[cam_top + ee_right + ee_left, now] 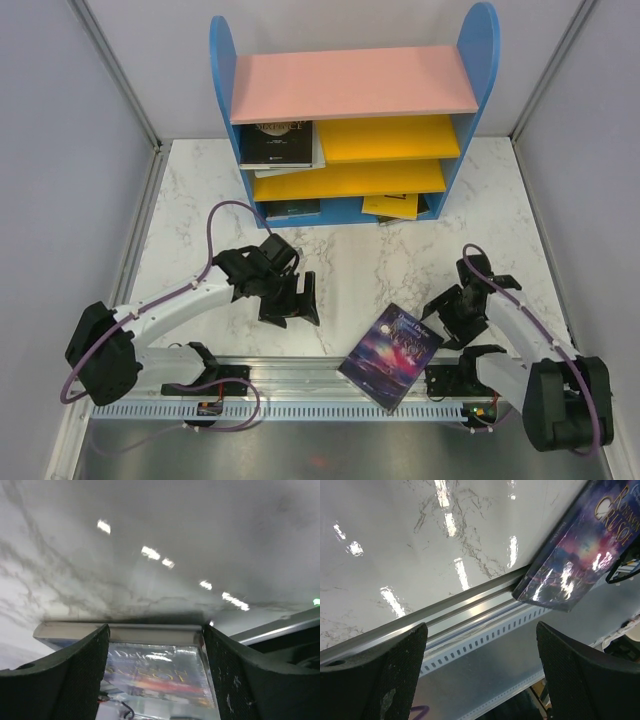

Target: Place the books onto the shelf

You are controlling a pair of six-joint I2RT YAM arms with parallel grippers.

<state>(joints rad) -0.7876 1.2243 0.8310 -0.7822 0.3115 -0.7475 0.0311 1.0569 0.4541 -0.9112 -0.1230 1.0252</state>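
The shelf point(350, 85) stands at the back of the table, blue-sided with a pink top. Its upper board holds a black book point(280, 143); a dark book point(290, 210) and a yellow book point(392, 205) lie low down. A blue-purple galaxy book point(392, 355) lies tilted, hanging over the table's near edge. My right gripper point(440, 322) is open at that book's far right corner. In the right wrist view the galaxy book point(150, 667) shows in the gap of the right gripper point(155, 630). My left gripper point(290, 310) hangs open and empty, left of the galaxy book point(585, 545).
A metal rail point(300, 385) with slotted cable ducting runs along the table's near edge, under the galaxy book's overhanging corner. The same rail point(470, 605) lies in front of the left gripper point(481, 630). Grey walls close in the marble table point(370, 260) on both sides.
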